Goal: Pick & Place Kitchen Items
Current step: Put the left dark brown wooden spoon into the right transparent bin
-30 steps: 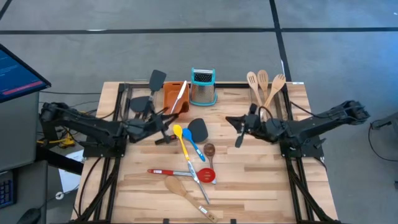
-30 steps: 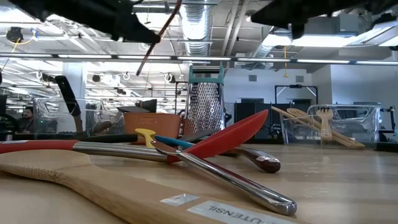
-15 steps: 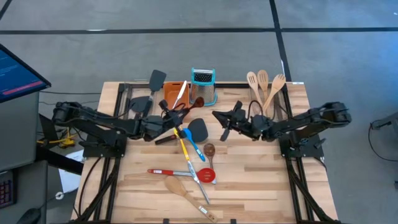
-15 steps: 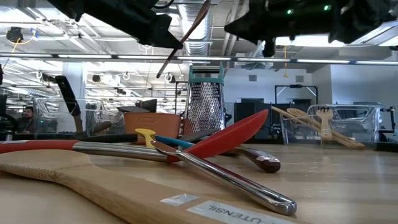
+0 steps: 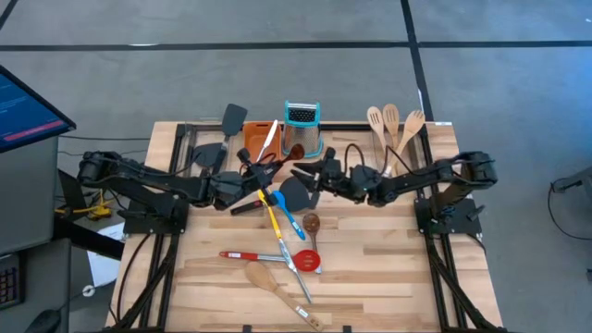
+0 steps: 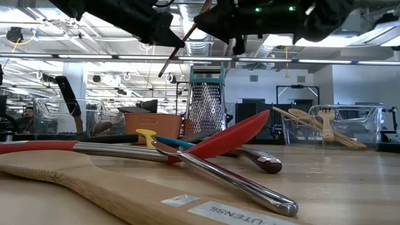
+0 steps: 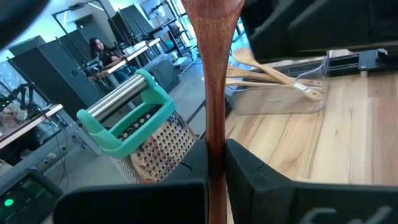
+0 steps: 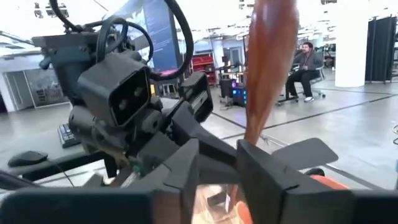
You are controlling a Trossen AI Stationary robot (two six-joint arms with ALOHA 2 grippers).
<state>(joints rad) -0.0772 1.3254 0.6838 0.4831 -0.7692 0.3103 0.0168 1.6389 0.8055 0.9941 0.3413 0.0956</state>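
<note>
My left gripper (image 5: pixel 248 176) is shut on a dark brown wooden spoon (image 5: pixel 277 159) held above the table's middle, bowl end (image 5: pixel 294 151) toward the grater. My right gripper (image 5: pixel 302 176) is open at that bowl end. In the right wrist view the spoon (image 8: pixel 264 68) stands beyond the right finger's tip. Loose utensils lie on the table: a yellow spoon (image 5: pixel 268 205), a black spatula (image 5: pixel 294 191), a red spoon (image 5: pixel 306 261) and a wooden spatula (image 5: pixel 266 279). My left gripper pinches the spoon's handle (image 7: pixel 215 140) between its two fingers, which lie across it. The spoon is lifted clear and slants up toward the table's right and far side (image 6: pixel 181 44). My right gripper's fingers are close to the spoon's upper part (image 8: pixel 249 155); I cannot tell whether they touch it.
An orange tray (image 5: pixel 252 146) and a steel grater with a teal top (image 5: pixel 302 129) stand at the far middle. Black turners (image 5: pixel 222 139) lie at the far left. Wooden utensils (image 5: pixel 393 129) lie in a clear bin at the far right.
My right gripper has gone toward the table's left, from the right side to the spoon's bowl end, and is now opening. My left gripper first went a little toward the right and far edge with the spoon, then kept still.
</note>
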